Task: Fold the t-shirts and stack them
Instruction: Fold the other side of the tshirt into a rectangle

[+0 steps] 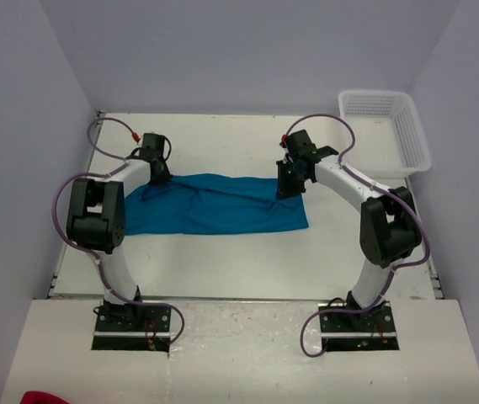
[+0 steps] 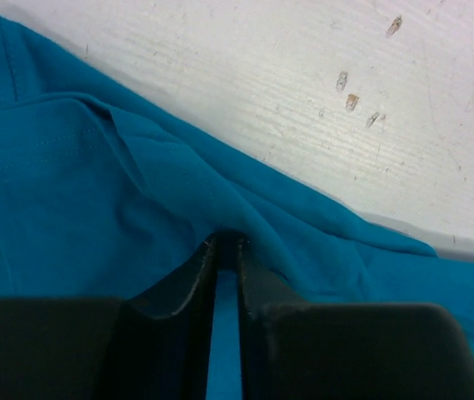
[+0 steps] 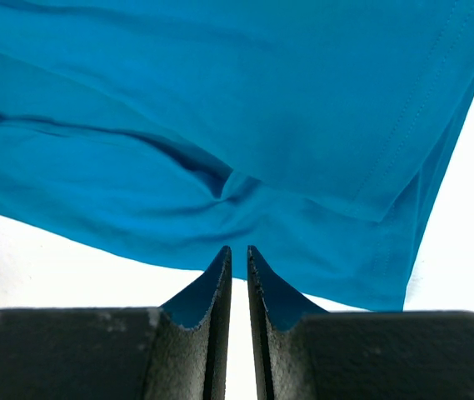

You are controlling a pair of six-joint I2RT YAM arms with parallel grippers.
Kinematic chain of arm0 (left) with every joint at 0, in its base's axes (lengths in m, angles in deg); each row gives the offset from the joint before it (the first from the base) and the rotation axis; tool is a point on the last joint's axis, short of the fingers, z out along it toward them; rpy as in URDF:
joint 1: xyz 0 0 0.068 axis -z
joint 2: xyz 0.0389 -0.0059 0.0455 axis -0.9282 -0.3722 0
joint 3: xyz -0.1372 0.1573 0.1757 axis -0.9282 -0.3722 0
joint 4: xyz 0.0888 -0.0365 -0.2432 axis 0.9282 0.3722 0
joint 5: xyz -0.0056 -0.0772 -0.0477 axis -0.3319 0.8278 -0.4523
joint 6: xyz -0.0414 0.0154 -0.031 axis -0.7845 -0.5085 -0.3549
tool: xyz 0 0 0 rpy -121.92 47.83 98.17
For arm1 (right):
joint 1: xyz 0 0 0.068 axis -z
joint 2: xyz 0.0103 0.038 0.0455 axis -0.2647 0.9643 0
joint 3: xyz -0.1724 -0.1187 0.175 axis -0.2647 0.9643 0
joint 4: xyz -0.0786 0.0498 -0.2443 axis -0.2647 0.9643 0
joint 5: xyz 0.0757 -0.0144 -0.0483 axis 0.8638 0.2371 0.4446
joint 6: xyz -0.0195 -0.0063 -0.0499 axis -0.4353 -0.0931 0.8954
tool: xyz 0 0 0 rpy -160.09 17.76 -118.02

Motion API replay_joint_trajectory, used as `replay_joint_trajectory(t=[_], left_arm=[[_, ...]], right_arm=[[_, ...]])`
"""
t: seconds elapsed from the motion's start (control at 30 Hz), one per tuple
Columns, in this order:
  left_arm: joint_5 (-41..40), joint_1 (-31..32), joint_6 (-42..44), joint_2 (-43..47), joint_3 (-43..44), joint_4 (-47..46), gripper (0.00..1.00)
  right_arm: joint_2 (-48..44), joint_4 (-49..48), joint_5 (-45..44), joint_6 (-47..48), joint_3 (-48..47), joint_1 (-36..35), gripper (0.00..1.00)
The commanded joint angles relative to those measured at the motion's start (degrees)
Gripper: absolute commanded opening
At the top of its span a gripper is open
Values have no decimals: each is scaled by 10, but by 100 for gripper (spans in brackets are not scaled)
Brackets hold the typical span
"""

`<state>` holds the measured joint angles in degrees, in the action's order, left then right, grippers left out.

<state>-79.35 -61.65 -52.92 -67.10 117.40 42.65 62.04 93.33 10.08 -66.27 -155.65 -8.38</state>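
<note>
White basket (image 1: 420,139) sits at the table's (image 1: 222,261) far-right corner.

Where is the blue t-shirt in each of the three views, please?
Top external: the t-shirt spans the middle of the table, from the left gripper to the right gripper.
Left wrist: the t-shirt fills the left and lower part, up to the left gripper.
Right wrist: the t-shirt fills the upper part, above the right gripper.
Shared landmark: the white table beside the cloth.
</note>
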Motion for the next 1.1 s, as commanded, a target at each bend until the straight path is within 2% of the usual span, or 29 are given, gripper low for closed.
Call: replay_joint_trajectory(t=[0.0,0.13,0.37,0.43,0.53,0.57,0.63,0.67,0.73,0.93,1.07], left_arm=[[-11,-1,-2,38,-17,-6,19],[-1,0,-3,40,-32,-17,36],[9,-1,-4,21,-32,-24,38],[11,-1,-6,16,-29,-28,37],[17,0,-7,10,-27,-36,27],[22,-1,-7,8,-26,-38,20],[25,-1,-7,7,-22,-39,13],[28,-1,-7,10,-21,-39,5],[32,-1,-6,14,-17,-39,0],[47,5,-4,52,-16,-31,0],[23,32,-10,92,-15,-1,0]], right_arm=[[-12,-16,15,3,-1,-4,14],[-12,-18,19,3,4,-4,14],[-19,-18,16,3,5,-4,14],[-19,-19,16,3,8,-3,14],[-19,-21,17,2,9,-4,14],[-19,-21,18,1,9,-4,14],[-16,-22,19,2,8,-4,14],[-13,-20,18,2,7,-4,14],[-12,-20,18,2,6,-4,14],[-7,-17,14,0,-2,-4,14],[-6,-15,2,1,-3,-4,14]])
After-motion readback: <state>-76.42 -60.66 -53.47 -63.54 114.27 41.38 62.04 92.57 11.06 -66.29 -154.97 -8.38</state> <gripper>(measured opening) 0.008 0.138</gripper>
